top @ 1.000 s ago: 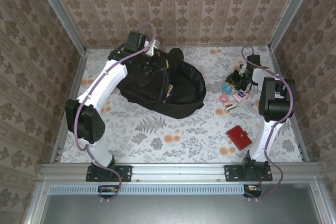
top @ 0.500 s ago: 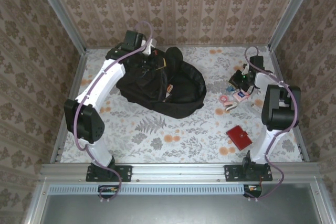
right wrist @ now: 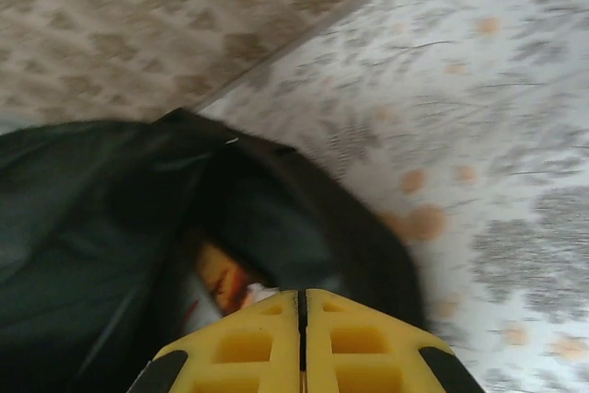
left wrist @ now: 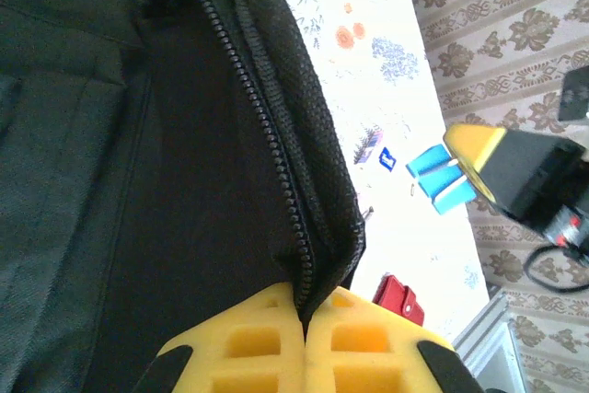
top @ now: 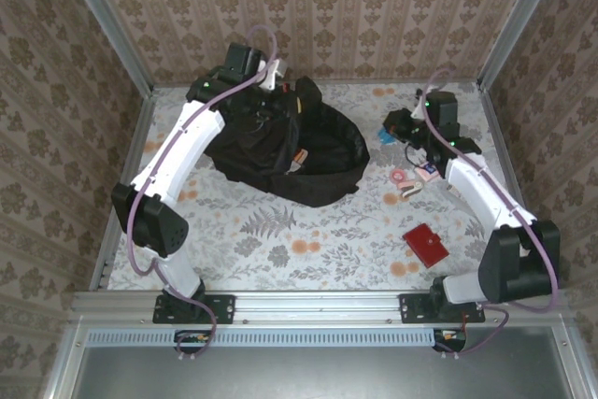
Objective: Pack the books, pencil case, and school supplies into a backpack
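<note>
Holding the bag open
Left pincer (left wrist: 305,312) is clenching the zip edge of the backpack (top: 329,175), far left; right pincer (top: 395,125) is tip-pinching a small blue item (left wrist: 433,177), which could slip before the opening.

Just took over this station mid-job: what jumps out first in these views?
The large black backpack lies open at the back of the table, left of centre, an orange book showing inside. The left gripper is shut on its zipped rim. The right gripper, shut, hangs just right of the bag, with small supplies scattered near it.
</note>
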`<state>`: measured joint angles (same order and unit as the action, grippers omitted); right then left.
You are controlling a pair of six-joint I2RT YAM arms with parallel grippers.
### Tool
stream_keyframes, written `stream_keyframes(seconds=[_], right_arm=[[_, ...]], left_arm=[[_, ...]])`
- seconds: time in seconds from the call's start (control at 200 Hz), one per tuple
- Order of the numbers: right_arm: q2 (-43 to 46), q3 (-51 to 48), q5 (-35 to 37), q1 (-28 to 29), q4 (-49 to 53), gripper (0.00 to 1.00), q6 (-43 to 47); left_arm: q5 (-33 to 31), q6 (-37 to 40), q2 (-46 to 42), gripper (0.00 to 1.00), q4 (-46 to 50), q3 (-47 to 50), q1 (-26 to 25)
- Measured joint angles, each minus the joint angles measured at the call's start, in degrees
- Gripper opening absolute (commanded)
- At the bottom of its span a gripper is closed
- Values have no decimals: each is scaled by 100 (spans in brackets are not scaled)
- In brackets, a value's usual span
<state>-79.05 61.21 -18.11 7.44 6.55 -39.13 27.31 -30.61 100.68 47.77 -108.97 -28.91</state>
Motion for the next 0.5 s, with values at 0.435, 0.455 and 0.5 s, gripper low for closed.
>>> stream_keyframes(seconds=[0.435,0.455,0.5], right_arm=[[-1591,1220,876,1908,20,6,-437],[-1718,1298,933,1967,52,6,-476],[-1952,1469,1078,2070,114,7,-579]], left_arm=[[15,-83,-2,0,-37,-20,-39],[31,-116,-2,0,-57,-20,-50],[57,-162,-2,0,-96,-20,-66]])
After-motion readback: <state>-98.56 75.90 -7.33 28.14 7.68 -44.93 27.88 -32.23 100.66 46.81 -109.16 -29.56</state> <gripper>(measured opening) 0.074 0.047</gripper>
